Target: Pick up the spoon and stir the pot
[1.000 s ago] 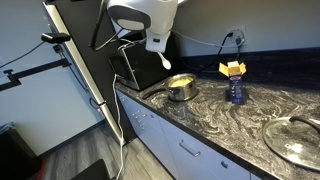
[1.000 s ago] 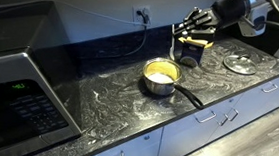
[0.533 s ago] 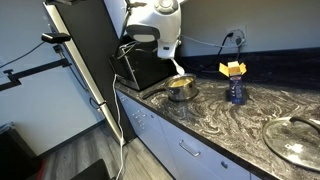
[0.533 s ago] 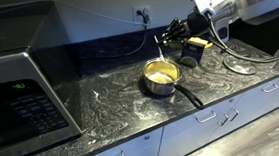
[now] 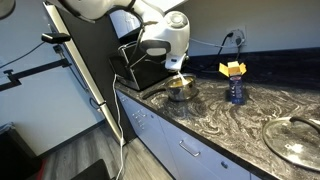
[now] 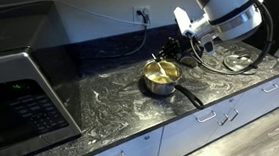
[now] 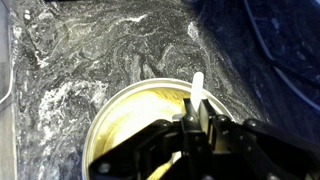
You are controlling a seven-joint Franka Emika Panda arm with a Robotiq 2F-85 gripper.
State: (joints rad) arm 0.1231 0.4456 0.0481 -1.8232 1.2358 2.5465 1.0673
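The small steel pot (image 5: 181,89) with a yellowish inside stands on the marbled counter and shows in both exterior views (image 6: 159,81). My gripper (image 7: 197,126) is shut on the white spoon (image 7: 197,87), whose handle end sticks out past the fingers. In the wrist view the fingers hang right over the pot's yellow inside (image 7: 125,115). The gripper sits just above the pot's rim in both exterior views (image 5: 176,70) (image 6: 170,56). The spoon's bowl is hidden under the fingers.
The pot's black handle (image 6: 189,96) points toward the counter's front edge. A large glass lid (image 5: 295,140) (image 6: 239,64) lies farther along the counter. A blue box with a yellow top (image 5: 234,88) stands beside the pot. A microwave (image 6: 18,89) stands at the counter's other end.
The gripper has come down and across from above the counter to just over the pot, carrying the spoon with it. The pot has not moved.
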